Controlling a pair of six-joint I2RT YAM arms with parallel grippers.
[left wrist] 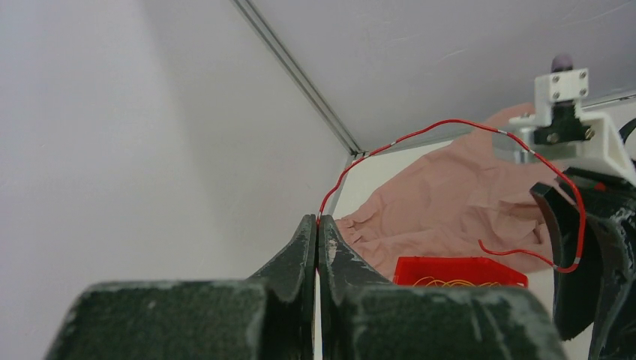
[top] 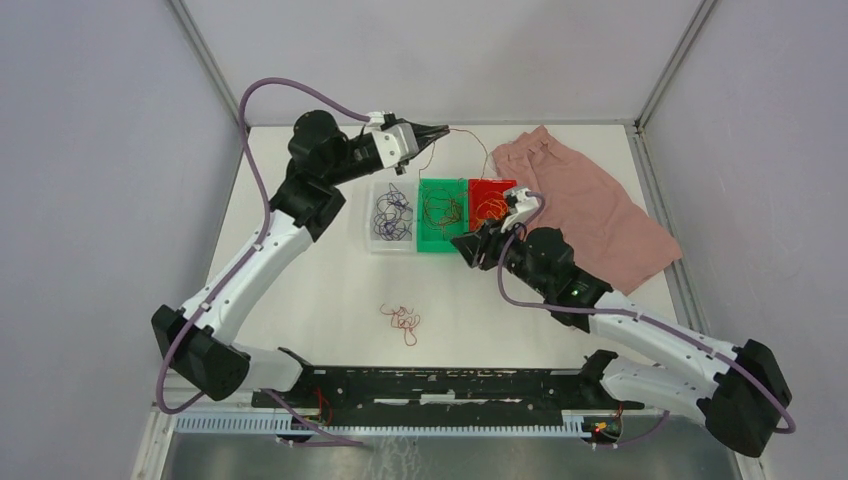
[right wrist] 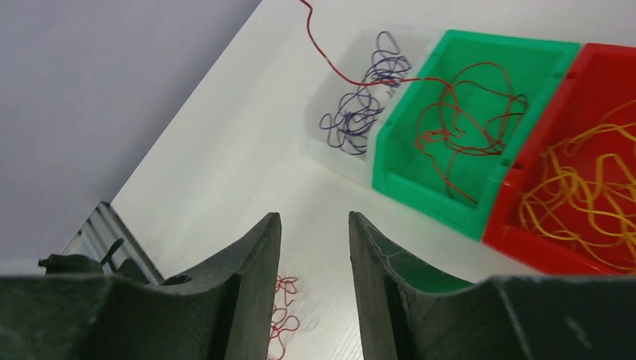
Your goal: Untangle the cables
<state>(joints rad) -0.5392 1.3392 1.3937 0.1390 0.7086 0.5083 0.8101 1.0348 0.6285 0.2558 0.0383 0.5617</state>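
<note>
My left gripper (top: 441, 132) is raised behind the bins and shut on a red cable (top: 474, 139). In the left wrist view that red cable (left wrist: 450, 121) arcs rightward from the pinched fingertips (left wrist: 318, 222) to a free end near the other arm. A strand of it (right wrist: 330, 61) hangs down into the green bin (right wrist: 480, 214), among red and dark cables (right wrist: 465, 112). My right gripper (top: 463, 243) hovers in front of the bins, open and empty (right wrist: 315, 221). Another curly red cable (top: 403, 322) lies loose on the table, visible under the right fingers (right wrist: 283, 319).
Three bins stand in a row. The clear one (top: 375, 232) holds purple wires (right wrist: 360, 112). Beside it is the green one (top: 444, 247). The red one (top: 505, 185) holds orange-yellow wires (right wrist: 592, 187). A pink cloth (top: 590, 200) lies at the back right.
</note>
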